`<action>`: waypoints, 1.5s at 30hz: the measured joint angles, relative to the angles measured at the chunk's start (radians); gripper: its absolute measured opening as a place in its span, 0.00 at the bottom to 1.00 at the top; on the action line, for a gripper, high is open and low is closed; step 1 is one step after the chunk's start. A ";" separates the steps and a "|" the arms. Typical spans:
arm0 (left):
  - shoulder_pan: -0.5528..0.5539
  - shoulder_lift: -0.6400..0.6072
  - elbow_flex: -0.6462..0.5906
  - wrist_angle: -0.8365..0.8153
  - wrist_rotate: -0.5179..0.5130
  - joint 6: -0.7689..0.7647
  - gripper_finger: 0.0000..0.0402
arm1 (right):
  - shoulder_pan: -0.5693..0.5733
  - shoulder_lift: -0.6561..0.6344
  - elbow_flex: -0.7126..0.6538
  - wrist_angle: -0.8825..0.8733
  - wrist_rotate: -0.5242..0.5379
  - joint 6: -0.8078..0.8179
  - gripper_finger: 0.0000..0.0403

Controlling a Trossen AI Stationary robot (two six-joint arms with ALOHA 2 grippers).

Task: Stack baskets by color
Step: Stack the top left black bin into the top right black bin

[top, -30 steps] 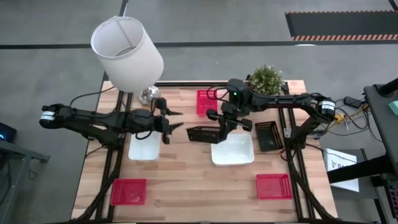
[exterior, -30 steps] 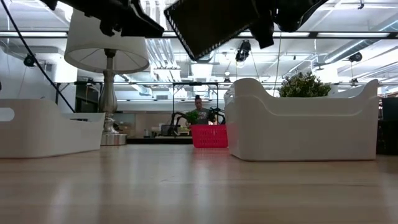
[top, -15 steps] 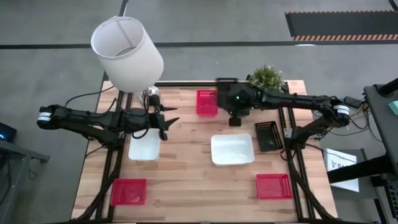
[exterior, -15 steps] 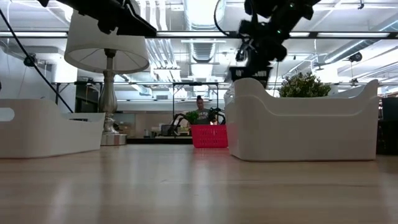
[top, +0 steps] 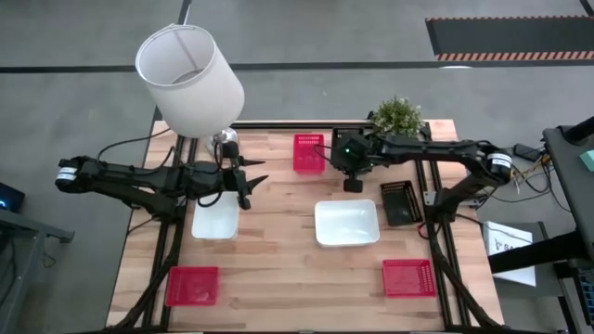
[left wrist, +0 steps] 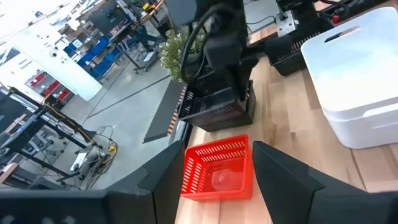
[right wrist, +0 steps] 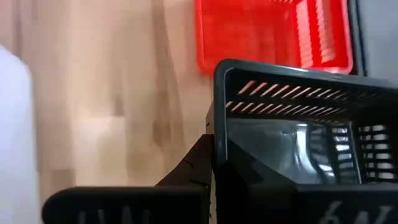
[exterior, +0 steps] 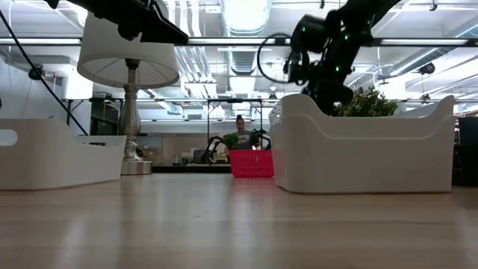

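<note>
My right gripper [top: 352,176] is shut on a black mesh basket [left wrist: 214,111], held low near the table's far edge, just right of a red basket [top: 309,153]. The arm hides most of this basket from above. A second black basket [top: 401,201] sits right of the middle white basket [top: 347,223]. Another white basket [top: 215,219] lies at the left, under my left gripper [top: 255,176]. That gripper hangs open and holds nothing. Two more red baskets [top: 192,285] [top: 408,276] rest near the front edge. My right gripper grips the black basket by the top rim of one wall [right wrist: 219,74], pinched between its two fingers. The fingers [left wrist: 235,84] come slanting down from above. The basket hangs below them, open side up. I cannot tell whether its bottom touches the table.
A lamp with a white shade [top: 190,79] stands at the far left corner. A potted green plant [top: 399,116] stands at the far right. Bare wood lies between the two white baskets and along the front middle [top: 297,278]. A person shows far off in the room [exterior: 239,123].
My right gripper has carried the black basket from above the table's middle toward the far edge and down, beside the far red basket. Its wrist has turned a lot on the way. The basket, held out sideways before, now hangs below the fingers.
</note>
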 joint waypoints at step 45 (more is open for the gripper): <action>0.000 0.000 -0.050 0.093 0.001 0.027 0.43 | -0.042 0.018 -0.004 -0.114 0.003 0.035 0.24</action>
